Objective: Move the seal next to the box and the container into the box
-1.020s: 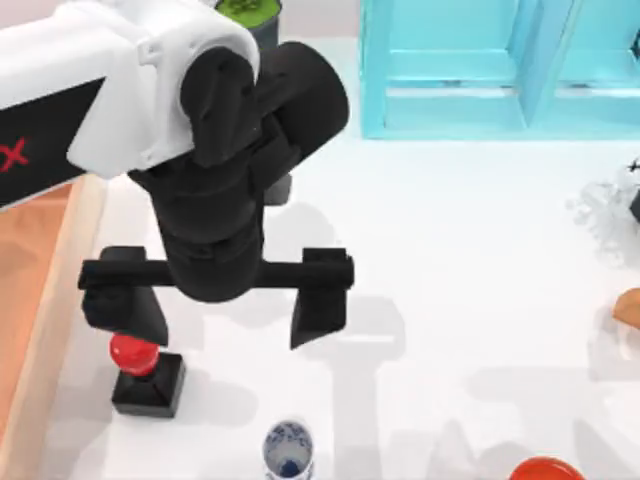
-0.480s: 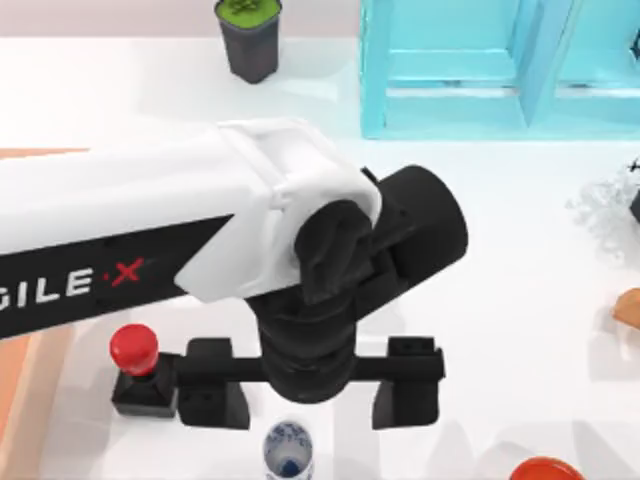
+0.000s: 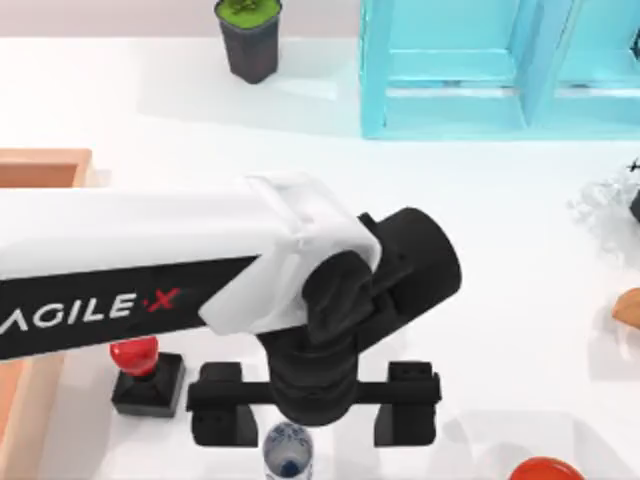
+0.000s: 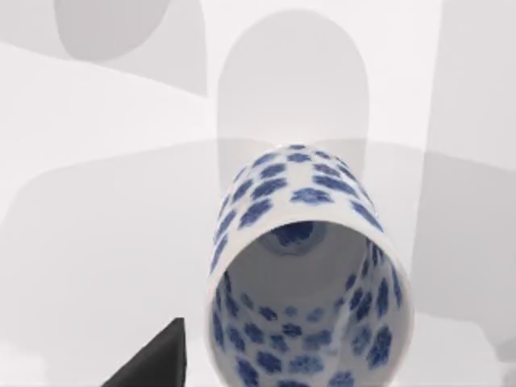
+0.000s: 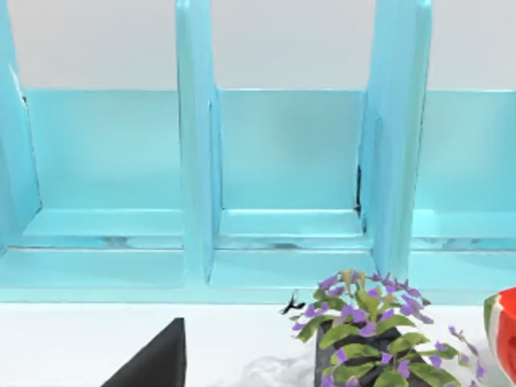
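The left gripper [image 3: 314, 418] hangs with its jaws spread wide on either side of the container [image 3: 288, 450], which stands upright on the white table [image 3: 500, 300] near the front edge — the fingers [image 3: 224, 430] are clear of it, gripping nothing. Just left of that sits the seal [image 3: 146, 372], beside the rim of the box [image 3: 45, 168] — a dark pot [image 3: 249, 38] and turquoise shelf [image 3: 480, 70] stand well behind. The left arm [image 3: 130, 285] reaches in from the left, wrist pointing down.
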